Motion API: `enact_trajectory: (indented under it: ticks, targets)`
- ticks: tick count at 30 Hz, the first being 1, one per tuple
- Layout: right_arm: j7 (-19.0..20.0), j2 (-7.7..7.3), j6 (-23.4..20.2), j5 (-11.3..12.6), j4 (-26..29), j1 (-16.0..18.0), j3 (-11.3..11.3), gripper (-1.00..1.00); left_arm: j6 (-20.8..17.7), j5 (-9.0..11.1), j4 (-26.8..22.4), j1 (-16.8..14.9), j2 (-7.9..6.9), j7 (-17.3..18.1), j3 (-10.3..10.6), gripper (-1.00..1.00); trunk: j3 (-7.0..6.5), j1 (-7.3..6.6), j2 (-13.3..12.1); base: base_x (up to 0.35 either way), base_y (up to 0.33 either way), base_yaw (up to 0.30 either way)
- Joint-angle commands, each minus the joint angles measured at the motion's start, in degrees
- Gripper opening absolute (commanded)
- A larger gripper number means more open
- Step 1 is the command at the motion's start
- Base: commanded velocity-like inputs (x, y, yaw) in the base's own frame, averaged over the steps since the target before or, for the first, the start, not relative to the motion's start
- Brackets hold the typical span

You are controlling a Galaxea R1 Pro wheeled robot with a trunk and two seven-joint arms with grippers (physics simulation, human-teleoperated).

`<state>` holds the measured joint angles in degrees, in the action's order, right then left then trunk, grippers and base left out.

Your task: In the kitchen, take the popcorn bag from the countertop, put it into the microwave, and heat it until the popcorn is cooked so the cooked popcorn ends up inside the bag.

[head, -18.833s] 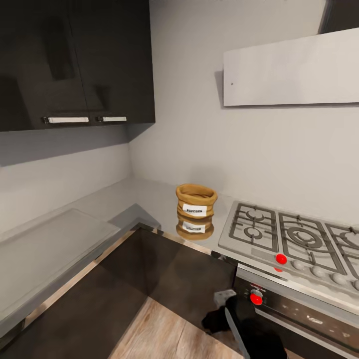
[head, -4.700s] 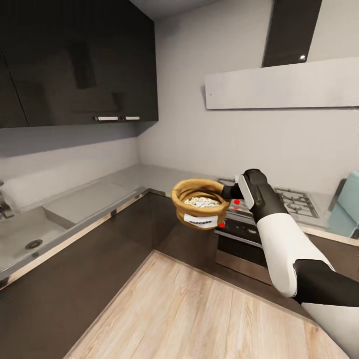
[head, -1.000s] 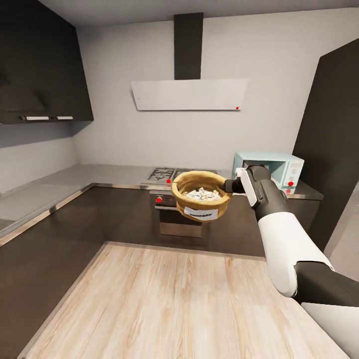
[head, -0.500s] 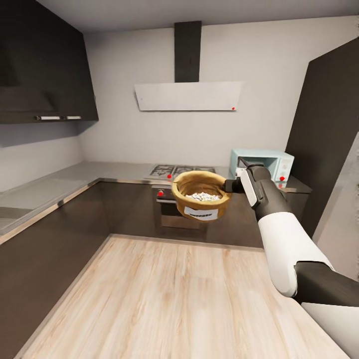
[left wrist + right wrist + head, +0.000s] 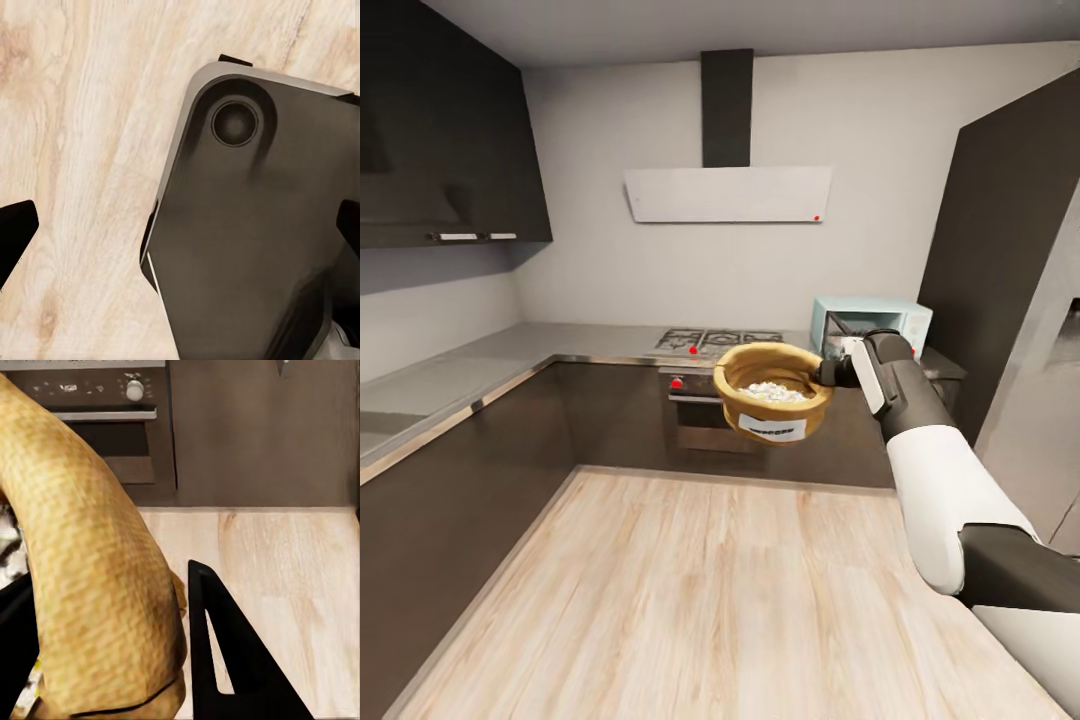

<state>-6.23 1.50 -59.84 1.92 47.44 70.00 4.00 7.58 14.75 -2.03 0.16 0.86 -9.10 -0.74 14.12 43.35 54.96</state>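
Since half a second ago the view's swung, microwave (image 5: 870,327) now nearer centre. Right end effector (image 5: 827,377) pinches the popcorn bag (image 5: 772,404) rim, carried midair; left end effector (image 5: 180,232) spread, empty. Next: reach that bench (image 5: 610,343), open the microwave.

The right arm (image 5: 935,490) has a white forearm shell, dark grey wrist and black pincer (image 5: 826,375).

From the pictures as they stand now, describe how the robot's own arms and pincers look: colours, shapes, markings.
In the head view, the right arm has a glossy white, rounded forearm shell, a black elbow section and a dark grey wrist housing with a pale stripe. The right pincer has flat black fingers, one a wedge-shaped blade with a slot cut through it. The left wrist view shows black fingertips beside a rounded dark grey casing with a circular recess.
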Motion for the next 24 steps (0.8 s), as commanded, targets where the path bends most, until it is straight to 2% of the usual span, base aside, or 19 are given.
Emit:
enact_trajectory:
  ticks: [1, 24]
  targets:
    - [-0.36, -0.07, -0.16, 0.29, 0.02, 0.05, 0.15, -1.0, 0.13, 0.19, -0.08, 0.02, 0.02, -0.13, -0.05, 1.0, 0.07, 0.01, 0.05, 0.0, 0.0, -0.235]
    - [-0.36, -0.27, -0.16, 0.37, 0.02, 0.05, 0.13, -1.0, 0.07, -0.23, -0.1, 0.02, 0.11, 0.48, 0.3, 1.0, 0.07, 0.01, 0.05, 0.0, 0.0, -0.245]
